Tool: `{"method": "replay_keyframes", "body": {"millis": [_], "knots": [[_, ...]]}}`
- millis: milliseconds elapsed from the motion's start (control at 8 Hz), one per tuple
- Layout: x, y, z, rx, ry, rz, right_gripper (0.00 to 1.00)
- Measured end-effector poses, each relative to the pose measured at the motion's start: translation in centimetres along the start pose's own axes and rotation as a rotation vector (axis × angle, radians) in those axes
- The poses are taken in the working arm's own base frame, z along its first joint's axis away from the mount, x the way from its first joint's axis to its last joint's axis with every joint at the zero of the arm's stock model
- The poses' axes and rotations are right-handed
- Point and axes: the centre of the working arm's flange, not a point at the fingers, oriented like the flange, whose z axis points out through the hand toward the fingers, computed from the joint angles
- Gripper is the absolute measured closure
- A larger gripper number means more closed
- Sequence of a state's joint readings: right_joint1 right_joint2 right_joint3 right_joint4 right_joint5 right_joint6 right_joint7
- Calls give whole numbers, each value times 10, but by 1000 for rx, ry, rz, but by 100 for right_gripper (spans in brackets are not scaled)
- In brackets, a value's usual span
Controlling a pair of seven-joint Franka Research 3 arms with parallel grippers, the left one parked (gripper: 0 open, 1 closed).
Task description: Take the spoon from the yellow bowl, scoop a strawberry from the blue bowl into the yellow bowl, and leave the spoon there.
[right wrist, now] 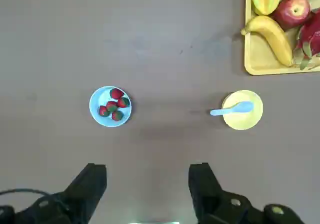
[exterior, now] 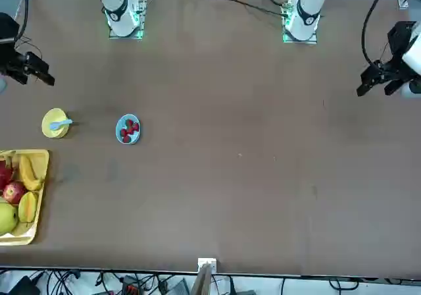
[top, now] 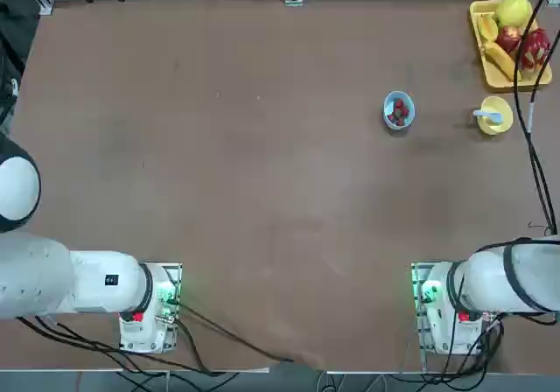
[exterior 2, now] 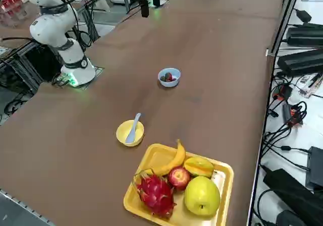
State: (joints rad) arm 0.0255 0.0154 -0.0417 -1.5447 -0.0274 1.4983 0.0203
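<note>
Right wrist view is showing the right gripper (right wrist: 148, 186) hanging high above the bare table (right wrist: 150, 39), fingers spread wide and holding nothing, so the first step, fetching the spoon, is not yet begun. Beyond the fingertips the blue bowl (right wrist: 110, 106) is sitting with several strawberries (right wrist: 114, 106) inside. Well apart from it, the yellow bowl (right wrist: 242, 109) is carrying the spoon (right wrist: 232, 109). The spoon's scoop is resting inside that bowl while its handle is sticking out over the rim toward the blue bowl, its long axis running along the line between the two bowls. The next move is probably calling for a descent over the protruding handle, jaws set across it. Farthest off, the fruit tray (right wrist: 248, 44) is lying just beside the yellow bowl.
</note>
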Motion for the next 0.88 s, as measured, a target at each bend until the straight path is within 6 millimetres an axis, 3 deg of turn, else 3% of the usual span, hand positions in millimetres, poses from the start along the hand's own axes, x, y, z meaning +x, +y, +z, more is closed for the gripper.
{"method": "replay_keyframes", "body": {"millis": [500, 625, 875], "knots": [[1, -4, 1, -46, 1, -13, 0], [4, -12, 8, -118, -12, -37, 0], [16, -55, 52, -260, -65, -83, 0]]}}
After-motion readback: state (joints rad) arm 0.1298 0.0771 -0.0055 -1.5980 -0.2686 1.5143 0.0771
